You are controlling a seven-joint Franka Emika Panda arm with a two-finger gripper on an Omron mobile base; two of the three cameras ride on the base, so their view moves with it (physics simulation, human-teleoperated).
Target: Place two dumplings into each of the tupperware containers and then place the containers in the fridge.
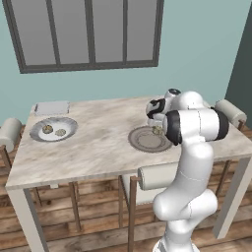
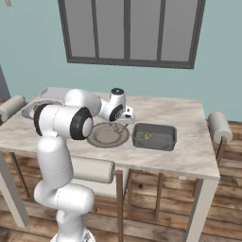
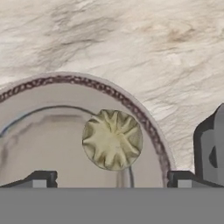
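The dumpling [image 3: 112,139] lies near the rim of a round plate [image 3: 39,144] on the bench [image 3: 131,39], directly beneath the wide-open, empty tool [image 3: 109,178]. It looks soft, light and pleated; pinch gently across its middle.

A pale teal wall [image 1: 206,44] carries a wide window [image 1: 88,34] with a dark grey frame and grey panes. Below it stands a marble-topped table [image 1: 103,147] on pale legs — chairs [image 1: 10,133] with grey rolled backs around it — over a wooden plank floor [image 2: 156,222].
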